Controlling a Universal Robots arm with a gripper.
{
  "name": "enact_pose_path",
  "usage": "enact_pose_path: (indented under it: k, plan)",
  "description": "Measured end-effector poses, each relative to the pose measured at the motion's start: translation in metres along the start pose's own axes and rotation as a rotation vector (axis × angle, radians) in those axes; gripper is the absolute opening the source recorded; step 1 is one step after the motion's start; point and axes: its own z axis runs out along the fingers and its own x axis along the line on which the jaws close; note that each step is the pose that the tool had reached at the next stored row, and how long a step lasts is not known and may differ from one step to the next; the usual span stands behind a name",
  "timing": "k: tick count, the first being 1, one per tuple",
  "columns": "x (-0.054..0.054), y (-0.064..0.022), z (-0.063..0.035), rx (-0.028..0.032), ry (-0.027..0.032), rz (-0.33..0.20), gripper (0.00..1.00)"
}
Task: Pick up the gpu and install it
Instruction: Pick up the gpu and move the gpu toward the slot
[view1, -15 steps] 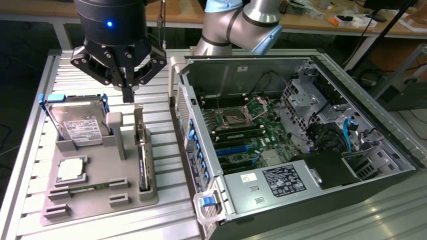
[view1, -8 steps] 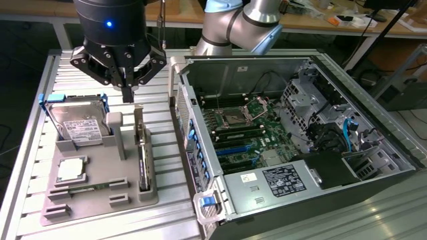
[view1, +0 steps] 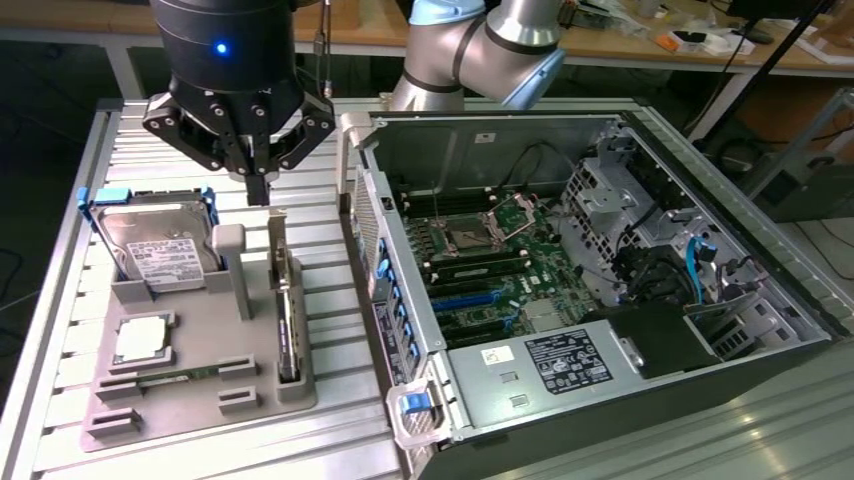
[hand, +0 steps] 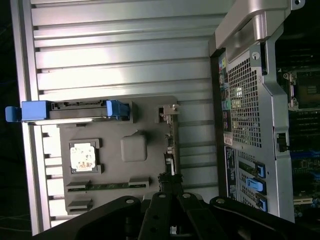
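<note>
While above the upright gpu (view1: 284, 315), gripper (view1: 258, 188) pressed together, empty; gpu in grey holder (view1: 247, 342)

Here's the ribbed aluminium table (view1: 334, 440), its pale slats running side to side. Sitting flat on it toward the exterior view's left is a grey moulded holder tray (view1: 200, 345). Just beside that, on the exterior view's right, the open computer case (view1: 467, 140) lies on its side and takes up the table's right half, near edge to far.
</note>
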Motion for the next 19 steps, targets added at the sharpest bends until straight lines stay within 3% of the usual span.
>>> enact_pose_path:
  k: [9,10,12,17,19]
  plan:
    - [0.0000,0.0000,0.0000,-0.0001,0.0000,0.000,0.11]
    - [0.0000,0.0000,0.0000,-0.0001,0.0000,0.000,0.24]
    - [0.0000,0.0000,0.0000,-0.0001,0.0000,0.000,0.24]
    - [0.0000,0.0000,0.0000,0.0000,0.0000,0.000,0.54]
    - [0.0000,0.0000,0.0000,0.0000,0.0000,0.000,0.54]
